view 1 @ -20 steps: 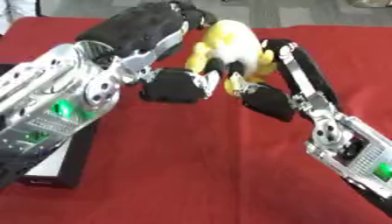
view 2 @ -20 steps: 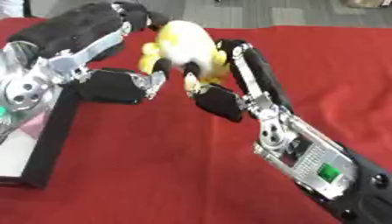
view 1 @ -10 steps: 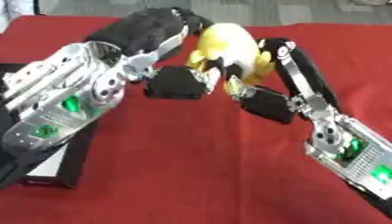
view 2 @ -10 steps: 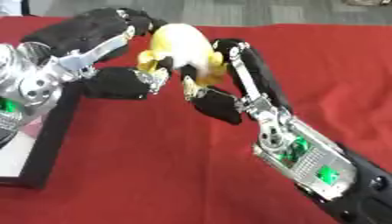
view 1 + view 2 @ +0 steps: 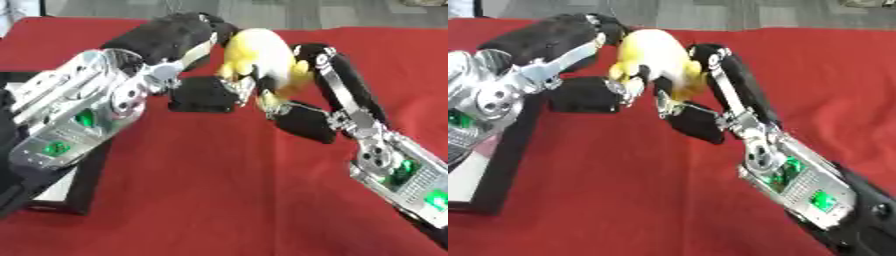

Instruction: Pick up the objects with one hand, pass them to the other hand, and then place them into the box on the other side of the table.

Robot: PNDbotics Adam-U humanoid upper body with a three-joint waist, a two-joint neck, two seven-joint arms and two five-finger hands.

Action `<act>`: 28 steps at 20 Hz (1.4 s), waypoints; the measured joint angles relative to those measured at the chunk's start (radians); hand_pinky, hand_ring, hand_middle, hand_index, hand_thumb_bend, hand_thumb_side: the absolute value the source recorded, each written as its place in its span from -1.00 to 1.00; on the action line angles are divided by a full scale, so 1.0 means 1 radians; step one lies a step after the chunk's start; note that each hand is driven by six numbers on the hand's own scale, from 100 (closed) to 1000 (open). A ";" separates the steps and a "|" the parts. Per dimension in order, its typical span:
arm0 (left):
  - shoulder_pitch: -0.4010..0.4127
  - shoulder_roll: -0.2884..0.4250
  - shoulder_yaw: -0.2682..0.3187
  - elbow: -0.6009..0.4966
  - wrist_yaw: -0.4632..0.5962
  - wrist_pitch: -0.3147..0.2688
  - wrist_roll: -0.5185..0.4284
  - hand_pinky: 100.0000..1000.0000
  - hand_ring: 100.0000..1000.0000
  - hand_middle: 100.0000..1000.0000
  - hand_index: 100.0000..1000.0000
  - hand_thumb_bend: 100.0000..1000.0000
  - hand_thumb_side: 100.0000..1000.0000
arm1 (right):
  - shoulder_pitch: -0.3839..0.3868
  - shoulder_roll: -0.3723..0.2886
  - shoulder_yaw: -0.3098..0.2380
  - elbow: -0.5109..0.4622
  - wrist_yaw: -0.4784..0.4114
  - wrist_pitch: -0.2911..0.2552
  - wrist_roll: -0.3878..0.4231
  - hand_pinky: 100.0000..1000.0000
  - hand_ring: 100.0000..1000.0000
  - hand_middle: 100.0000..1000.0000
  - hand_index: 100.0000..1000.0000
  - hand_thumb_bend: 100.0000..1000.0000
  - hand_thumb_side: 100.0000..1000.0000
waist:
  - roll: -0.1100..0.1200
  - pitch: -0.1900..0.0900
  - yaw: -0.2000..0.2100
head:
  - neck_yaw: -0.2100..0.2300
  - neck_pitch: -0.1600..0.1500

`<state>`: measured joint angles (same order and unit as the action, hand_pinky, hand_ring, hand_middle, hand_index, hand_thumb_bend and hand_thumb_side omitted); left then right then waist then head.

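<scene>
A yellow and white soft toy (image 5: 259,54) hangs above the red table, at the upper middle of both views. My left hand (image 5: 175,37) comes in from the left; its black fingers curl over the toy's top and left side, with the thumb (image 5: 204,95) below. From the right, my right hand (image 5: 343,86) wraps its fingers round the toy's right side, its thumb (image 5: 304,123) under the toy. Both hands are on the toy at once. The toy's underside is hidden by the thumbs.
A black box (image 5: 506,159) with a pale inside stands at the table's left edge, partly hidden under my left forearm. Red cloth (image 5: 219,190) covers the table. The grey floor shows beyond the far edge.
My left forearm has swung a little to the right and closer to the toy. The toy stays at about the same spot between both hands.
</scene>
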<state>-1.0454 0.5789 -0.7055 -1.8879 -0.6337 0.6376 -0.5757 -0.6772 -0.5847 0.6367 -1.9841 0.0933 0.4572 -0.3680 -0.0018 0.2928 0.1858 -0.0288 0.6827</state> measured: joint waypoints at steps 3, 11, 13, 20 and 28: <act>0.000 0.000 0.000 0.003 0.017 -0.006 -0.006 1.00 0.57 0.34 0.61 -1.00 0.65 | 0.000 0.000 0.000 0.000 0.004 -0.005 0.005 0.40 0.24 0.08 -0.05 -1.00 -0.56 | 0.000 0.000 0.000 | 0.000 0.000; 0.000 0.000 0.003 0.006 0.085 0.001 0.001 0.92 0.36 0.02 0.24 -1.00 0.05 | 0.001 0.000 0.000 0.000 0.007 -0.008 0.018 0.40 0.25 0.08 -0.05 -1.00 -0.55 | 0.000 0.000 -0.001 | 0.000 0.001; 0.000 -0.001 0.004 0.006 0.100 0.009 0.009 0.86 0.25 -0.09 0.11 -1.00 -0.47 | 0.001 0.000 0.000 0.000 0.007 -0.007 0.019 0.40 0.25 0.08 -0.04 -1.00 -0.54 | 0.000 0.000 -0.001 | 0.000 0.001; 0.000 -0.018 0.013 0.010 0.192 0.068 0.100 0.72 0.00 -0.35 -0.22 -1.00 -0.67 | 0.005 0.000 0.000 0.000 0.007 -0.009 0.020 0.40 0.30 0.17 0.04 -1.00 -0.77 | 0.000 0.000 -0.006 | 0.000 0.001; 0.000 -0.023 0.005 0.020 0.294 0.096 0.235 0.66 -0.07 -0.44 -0.42 -1.00 -0.68 | 0.005 0.000 0.000 0.000 0.012 -0.021 0.047 0.43 0.46 0.47 0.36 -1.00 -1.00 | 0.000 0.000 -0.008 | 0.000 0.002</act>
<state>-1.0452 0.5556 -0.7002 -1.8674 -0.3397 0.7334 -0.3406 -0.6723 -0.5851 0.6364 -1.9840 0.1055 0.4359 -0.3208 -0.0018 0.2928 0.1779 -0.0286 0.6849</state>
